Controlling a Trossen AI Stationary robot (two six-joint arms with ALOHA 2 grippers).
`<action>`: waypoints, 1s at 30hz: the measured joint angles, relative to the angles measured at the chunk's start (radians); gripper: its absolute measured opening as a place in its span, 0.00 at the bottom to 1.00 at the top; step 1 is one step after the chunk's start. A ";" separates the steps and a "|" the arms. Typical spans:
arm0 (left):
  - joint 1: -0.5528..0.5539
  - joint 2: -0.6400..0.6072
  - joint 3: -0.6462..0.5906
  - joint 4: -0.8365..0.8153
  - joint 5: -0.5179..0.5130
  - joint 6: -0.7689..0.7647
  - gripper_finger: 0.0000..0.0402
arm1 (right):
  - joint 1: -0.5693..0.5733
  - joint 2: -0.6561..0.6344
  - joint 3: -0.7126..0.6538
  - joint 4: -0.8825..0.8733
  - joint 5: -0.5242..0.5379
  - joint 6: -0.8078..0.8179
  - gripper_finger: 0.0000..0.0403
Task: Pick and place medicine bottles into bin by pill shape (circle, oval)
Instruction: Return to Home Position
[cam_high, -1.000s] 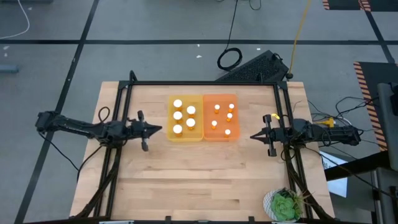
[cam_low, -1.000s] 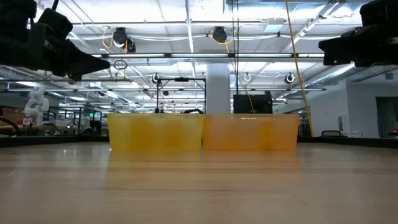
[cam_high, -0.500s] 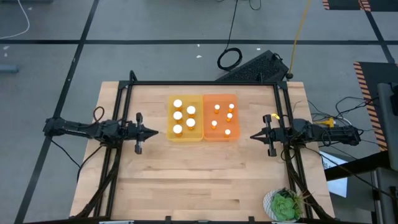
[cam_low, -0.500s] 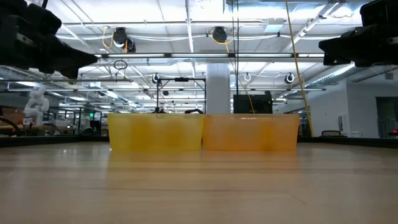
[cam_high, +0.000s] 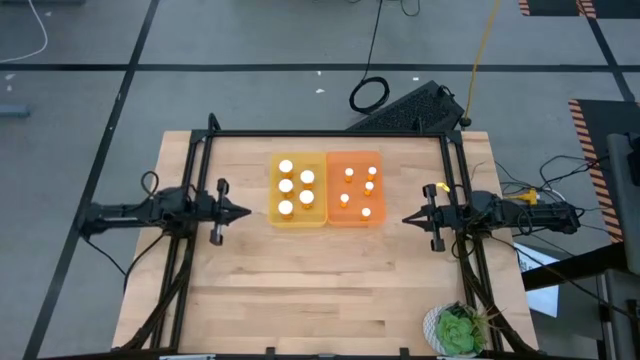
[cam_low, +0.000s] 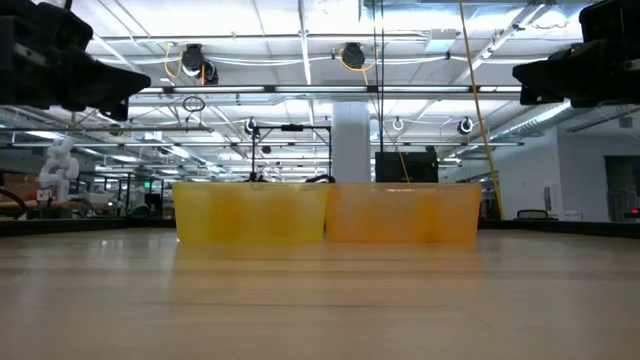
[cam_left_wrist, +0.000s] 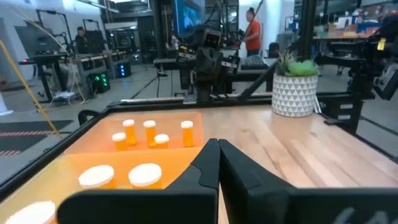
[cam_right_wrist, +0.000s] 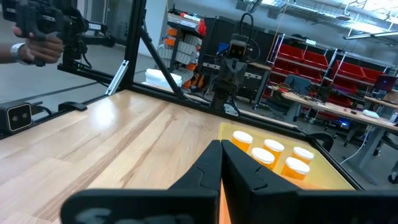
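Under my matt black fingers (cam_left_wrist: 211, 163) lies a smooth pale wood table (cam_high: 320, 290), bearing two translucent plastic bins (cam_high: 326, 190).

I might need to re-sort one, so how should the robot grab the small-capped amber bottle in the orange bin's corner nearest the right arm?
Take the small-capped amber bottle by its white cap, from straight above: it stands upright, and the walls of the orange bin block the sides. The shut right gripper is probably handiest; it must open first.

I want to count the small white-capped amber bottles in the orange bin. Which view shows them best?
The high view: all five small white-capped amber bottles show from above. The left wrist view shows all five too, but at a slant; the low view, only the orange bin wall.
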 joint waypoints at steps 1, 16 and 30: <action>0.009 0.001 0.000 0.002 0.007 -0.004 0.00 | 0.000 0.000 0.000 0.000 0.000 0.000 0.00; 0.020 0.005 0.000 0.001 0.007 -0.037 0.01 | 0.000 0.000 0.000 0.000 0.000 0.000 0.00; -0.023 0.005 0.000 -0.003 -0.054 0.007 0.05 | 0.000 0.000 0.000 0.000 0.000 0.000 0.00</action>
